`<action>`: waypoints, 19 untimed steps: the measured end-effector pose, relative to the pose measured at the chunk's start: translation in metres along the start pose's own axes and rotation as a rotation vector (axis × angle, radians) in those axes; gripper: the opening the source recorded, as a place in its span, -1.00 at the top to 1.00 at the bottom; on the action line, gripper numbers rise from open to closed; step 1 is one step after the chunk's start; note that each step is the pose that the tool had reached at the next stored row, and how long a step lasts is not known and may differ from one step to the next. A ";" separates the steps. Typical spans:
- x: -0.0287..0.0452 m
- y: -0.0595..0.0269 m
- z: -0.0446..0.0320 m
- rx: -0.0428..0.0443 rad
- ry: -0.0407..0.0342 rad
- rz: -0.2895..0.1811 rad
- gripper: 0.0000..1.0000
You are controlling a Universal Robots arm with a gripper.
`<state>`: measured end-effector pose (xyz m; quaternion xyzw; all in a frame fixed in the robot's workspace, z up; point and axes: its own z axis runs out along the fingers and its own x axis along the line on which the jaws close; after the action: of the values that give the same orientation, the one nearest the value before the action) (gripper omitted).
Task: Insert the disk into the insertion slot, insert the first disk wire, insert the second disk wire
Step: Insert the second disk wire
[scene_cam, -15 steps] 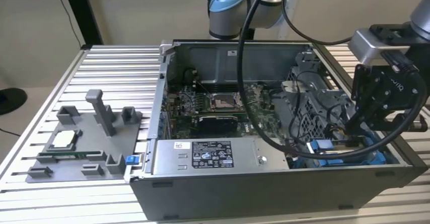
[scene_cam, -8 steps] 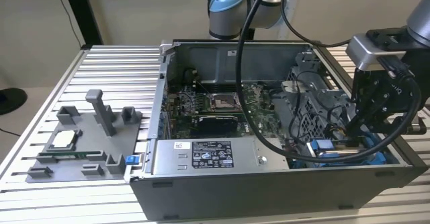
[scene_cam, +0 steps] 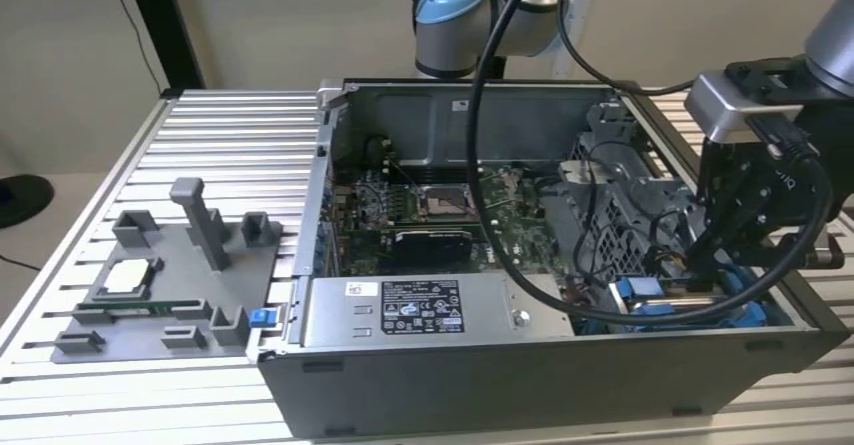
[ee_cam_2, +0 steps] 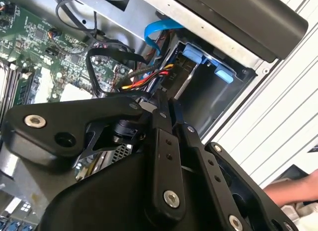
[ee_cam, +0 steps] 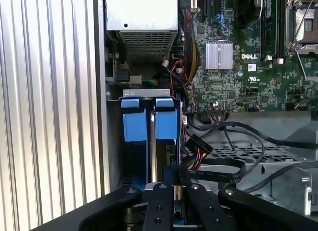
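Gripper [ee_cam: 174,184] closed at insertion slot [ee_cam: 149,116]; black cables [ee_cam: 218,141] crowd beside. Second wrist view adds a hand [ee_cam_2: 293,189].

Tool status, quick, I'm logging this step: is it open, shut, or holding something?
The tool: shut, down beside the insertion slot; whether it pinches anything cannot be told.

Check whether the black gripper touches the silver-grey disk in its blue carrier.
Cannot tell: in the first wrist view the gripper covers where the disk ends.
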<state>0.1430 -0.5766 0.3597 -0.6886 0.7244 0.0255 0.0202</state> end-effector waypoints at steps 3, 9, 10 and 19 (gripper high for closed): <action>0.0000 0.0003 0.0005 0.0006 0.0000 0.005 1.00; -0.0001 0.0006 0.0020 0.0012 -0.0002 0.014 1.00; -0.0001 0.0007 0.0021 0.0013 0.0001 0.014 1.00; 0.0001 0.0006 0.0057 0.0014 -0.0001 0.014 1.00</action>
<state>0.1423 -0.5763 0.3540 -0.6836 0.7292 0.0252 0.0206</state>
